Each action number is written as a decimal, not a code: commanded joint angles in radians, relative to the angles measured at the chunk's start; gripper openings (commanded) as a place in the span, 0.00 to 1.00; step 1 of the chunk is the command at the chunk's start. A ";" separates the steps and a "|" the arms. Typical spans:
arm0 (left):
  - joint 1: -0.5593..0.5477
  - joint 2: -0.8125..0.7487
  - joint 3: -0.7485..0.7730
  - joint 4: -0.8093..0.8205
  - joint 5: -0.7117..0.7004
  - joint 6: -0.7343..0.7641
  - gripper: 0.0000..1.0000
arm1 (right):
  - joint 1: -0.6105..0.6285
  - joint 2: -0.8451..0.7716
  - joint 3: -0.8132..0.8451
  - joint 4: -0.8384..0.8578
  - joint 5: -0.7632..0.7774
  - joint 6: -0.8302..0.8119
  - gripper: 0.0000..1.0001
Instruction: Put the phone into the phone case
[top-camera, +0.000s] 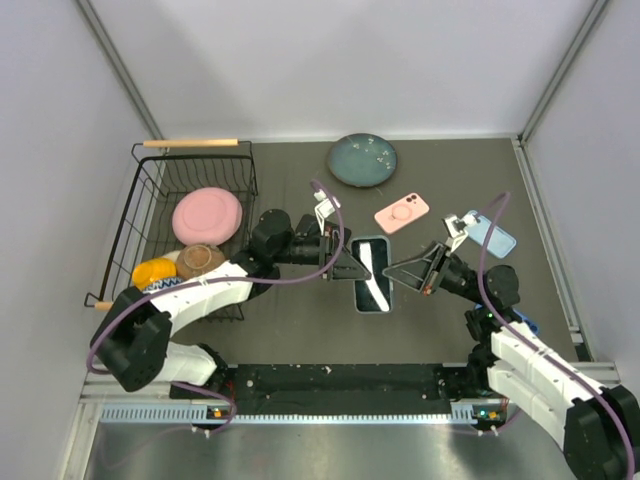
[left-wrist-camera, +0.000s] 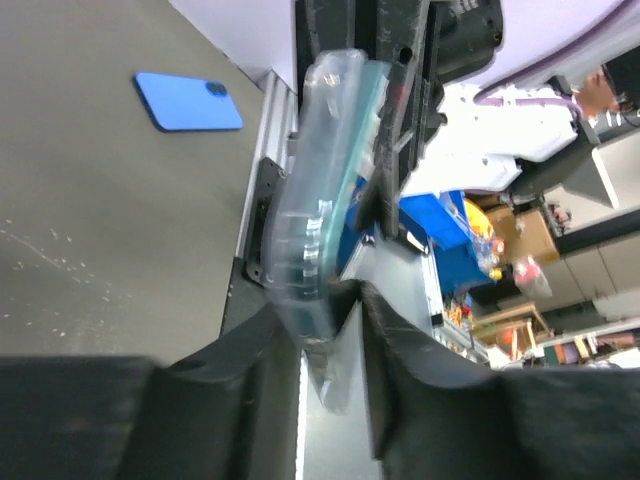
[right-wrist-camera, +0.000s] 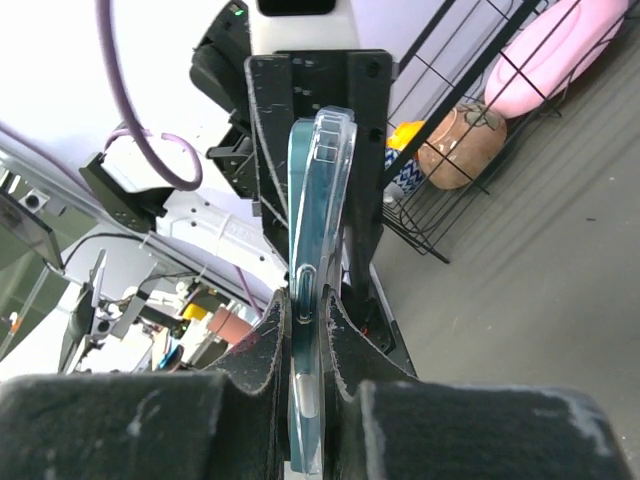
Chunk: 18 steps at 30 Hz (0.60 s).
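A teal phone (top-camera: 372, 275), screen up, sits in a clear phone case and is held between both grippers at the table's middle. My left gripper (top-camera: 343, 265) is closing on the left edge. In the left wrist view the clear case (left-wrist-camera: 315, 190) with the teal phone inside runs edge-on away from the gripper (left-wrist-camera: 325, 305). My right gripper (top-camera: 402, 272) is shut on the right edge. In the right wrist view the fingers (right-wrist-camera: 270, 340) clamp the phone (right-wrist-camera: 300, 220) and the clear case (right-wrist-camera: 332, 200) together at the gripper (right-wrist-camera: 305, 305).
A pink phone case (top-camera: 401, 213) and a blue one (top-camera: 490, 235) lie behind the grippers; another, darker blue one near the right arm shows in the left wrist view (left-wrist-camera: 188, 101). A teal plate (top-camera: 362, 160) lies at the back. A wire basket (top-camera: 150, 215) with a pink plate and a brown bowl stands left.
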<state>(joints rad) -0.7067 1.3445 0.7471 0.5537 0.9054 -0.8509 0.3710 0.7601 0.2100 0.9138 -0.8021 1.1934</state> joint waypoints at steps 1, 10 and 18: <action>0.000 0.013 -0.002 0.135 0.027 -0.037 0.24 | 0.006 -0.010 0.011 0.048 -0.009 -0.018 0.06; 0.015 -0.005 0.006 0.103 0.007 -0.014 0.00 | 0.006 -0.149 -0.044 -0.207 -0.037 -0.121 0.59; 0.016 -0.010 0.000 0.150 0.001 -0.059 0.00 | 0.006 -0.196 -0.109 -0.248 -0.069 -0.141 0.60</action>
<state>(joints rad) -0.6952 1.3514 0.7418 0.5827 0.9066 -0.8757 0.3710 0.5762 0.1024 0.6834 -0.8425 1.0950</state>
